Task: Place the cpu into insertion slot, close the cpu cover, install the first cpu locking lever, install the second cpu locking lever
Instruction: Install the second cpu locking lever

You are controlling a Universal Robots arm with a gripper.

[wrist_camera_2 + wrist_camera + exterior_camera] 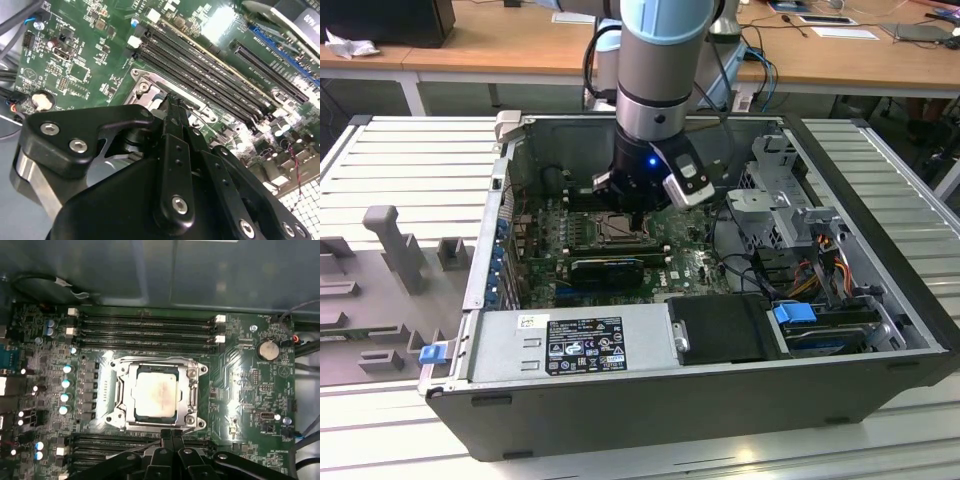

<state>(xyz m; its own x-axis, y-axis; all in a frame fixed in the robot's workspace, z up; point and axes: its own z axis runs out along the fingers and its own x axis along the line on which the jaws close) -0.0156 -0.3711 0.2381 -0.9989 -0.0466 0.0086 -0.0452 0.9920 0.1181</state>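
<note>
Silvery-beige cpu (156, 392) seated — first wrist view.

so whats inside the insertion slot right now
In the first wrist view the cpu lies in the insertion slot, with the cpu cover framing it. The socket contacts beneath the chip are covered. The gripper sits at the slot's edge.
</note>
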